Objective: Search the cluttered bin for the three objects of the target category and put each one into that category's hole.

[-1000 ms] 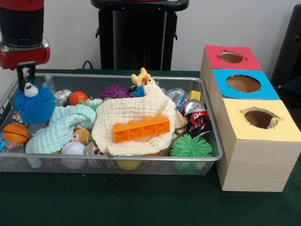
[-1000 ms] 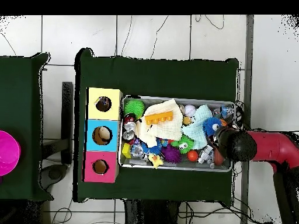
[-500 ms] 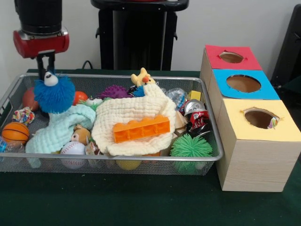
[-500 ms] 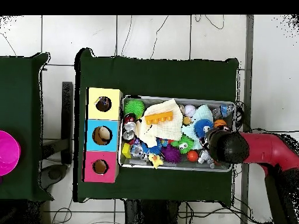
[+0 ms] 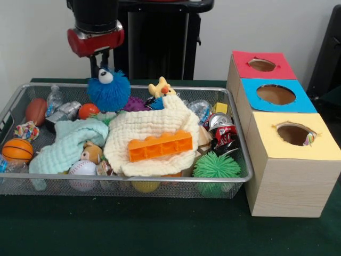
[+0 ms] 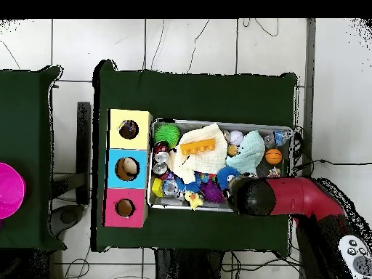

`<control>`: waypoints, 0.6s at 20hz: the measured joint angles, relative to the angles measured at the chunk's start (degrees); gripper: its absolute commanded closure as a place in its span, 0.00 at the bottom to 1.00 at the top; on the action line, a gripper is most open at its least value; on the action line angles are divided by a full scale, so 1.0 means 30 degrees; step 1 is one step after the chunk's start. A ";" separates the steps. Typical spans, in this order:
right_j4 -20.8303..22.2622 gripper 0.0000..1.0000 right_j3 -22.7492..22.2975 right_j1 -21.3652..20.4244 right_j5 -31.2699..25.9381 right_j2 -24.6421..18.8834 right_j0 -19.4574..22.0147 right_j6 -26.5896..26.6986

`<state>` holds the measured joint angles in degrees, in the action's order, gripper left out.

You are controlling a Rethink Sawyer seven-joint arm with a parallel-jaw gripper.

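At nine o'clock in the wire bin (image 5: 234, 136), a small basketball (image 5: 17, 150) and a brown football (image 5: 35, 111) lie beside a pale green cloth (image 5: 69, 144). Toward eleven o'clock the gripper (image 5: 100, 63) is clamped on the blue fuzzy ball (image 5: 109, 89), which hangs low over the clutter. At the centre an orange block (image 5: 160, 145) rests on a cream cloth (image 5: 144, 128); a green spiky ball (image 5: 216, 166) sits at five o'clock. At three o'clock stand the red hole (image 5: 261, 64), blue hole (image 5: 275, 94) and yellow hole (image 5: 294, 133). The hold looks to be on soft fuzz alone, so I judge a fast swing could shed the toy.
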<state>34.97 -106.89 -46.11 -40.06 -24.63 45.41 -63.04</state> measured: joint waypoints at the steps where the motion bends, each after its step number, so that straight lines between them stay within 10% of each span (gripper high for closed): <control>1: -0.0025 0.00 -0.0071 -0.0014 0.0043 0.0052 -0.0038 0.0000; 12: -0.0493 0.00 -0.0752 -0.0189 0.0537 0.1039 -0.0167 0.0000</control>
<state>33.49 -109.14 -46.68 -38.45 -21.51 44.91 -63.04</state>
